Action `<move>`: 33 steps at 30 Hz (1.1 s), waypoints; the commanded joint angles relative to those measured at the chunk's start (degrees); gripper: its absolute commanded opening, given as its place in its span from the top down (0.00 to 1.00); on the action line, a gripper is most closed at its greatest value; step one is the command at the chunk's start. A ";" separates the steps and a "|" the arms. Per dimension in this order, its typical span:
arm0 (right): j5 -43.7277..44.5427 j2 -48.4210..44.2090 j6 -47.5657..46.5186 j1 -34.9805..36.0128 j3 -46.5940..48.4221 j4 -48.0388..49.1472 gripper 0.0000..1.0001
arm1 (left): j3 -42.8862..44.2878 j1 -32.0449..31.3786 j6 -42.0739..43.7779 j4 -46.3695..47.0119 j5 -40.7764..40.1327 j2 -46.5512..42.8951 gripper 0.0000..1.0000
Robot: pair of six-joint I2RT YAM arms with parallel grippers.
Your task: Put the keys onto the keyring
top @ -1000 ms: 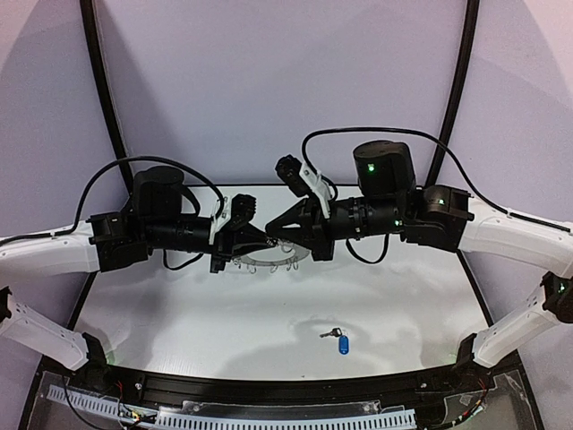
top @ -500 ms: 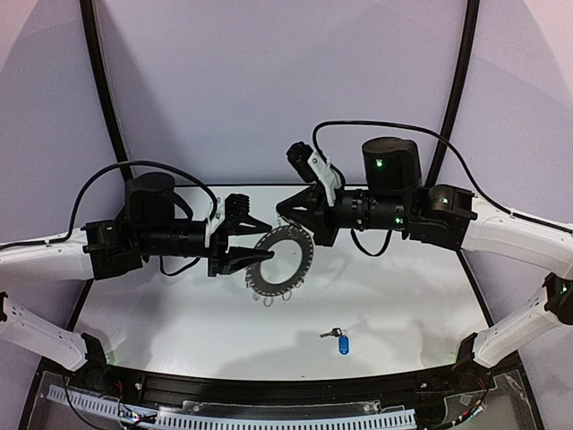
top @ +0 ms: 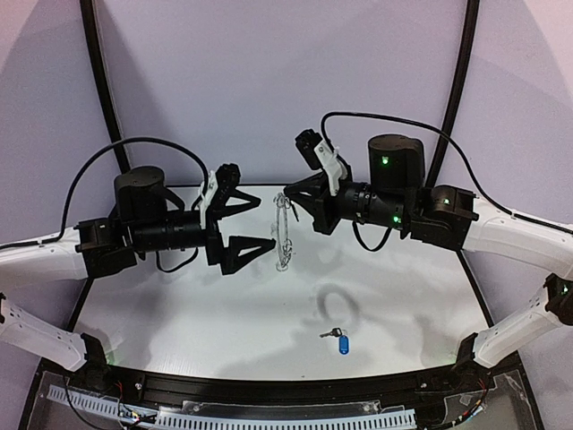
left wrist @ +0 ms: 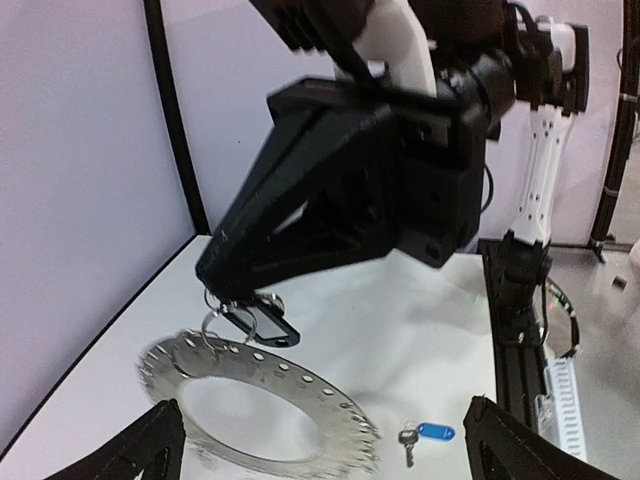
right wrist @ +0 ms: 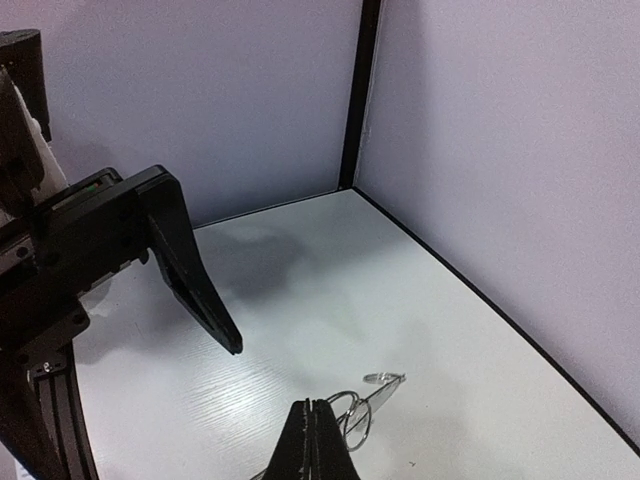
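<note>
Key with a blue oval tag [top: 338,340] lies flat on the white worktop [top: 179,313] nearest to you, in front of the arm bases and slightly right of centre, well apart from both arms; the left wrist view shows it [left wrist: 425,434] low on the worktop beyond the keyring. Farther in, the left jaws stand spread wide, pointing right and holding nothing, with their two tips just left of the keyring and apart from it. Note that the keyring [top: 285,235] hangs in the air between the two arms, edge-on to the overhead camera, with its round shadow on the worktop below and to the right. From the left wrist you see its flat silvery band [left wrist: 285,372] with the row of small holes along the rim. Above it, the right jaws are pressed together and pinch thin wire loops [right wrist: 350,415] at the keyring's upper edge, so the keyring dangles from them. A dark key piece [left wrist: 265,325] hangs among those loops just under the jaw tips; whether it is threaded onto a loop cannot be told. Behind everything stands the pale back wall [top: 269,81].
</note>
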 commanded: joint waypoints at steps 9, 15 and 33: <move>5.57 2.25 6.90 0.79 3.10 0.71 1.00 | 8.75 -0.36 -7.31 -6.03 0.88 2.95 0.18; 7.17 3.62 10.02 0.79 4.96 -1.51 1.00 | 13.46 -0.35 -9.38 -11.56 -8.89 7.41 0.28; 8.07 3.52 12.65 0.83 4.82 -1.67 1.00 | 12.49 -0.77 -9.21 -10.07 -19.77 8.93 0.65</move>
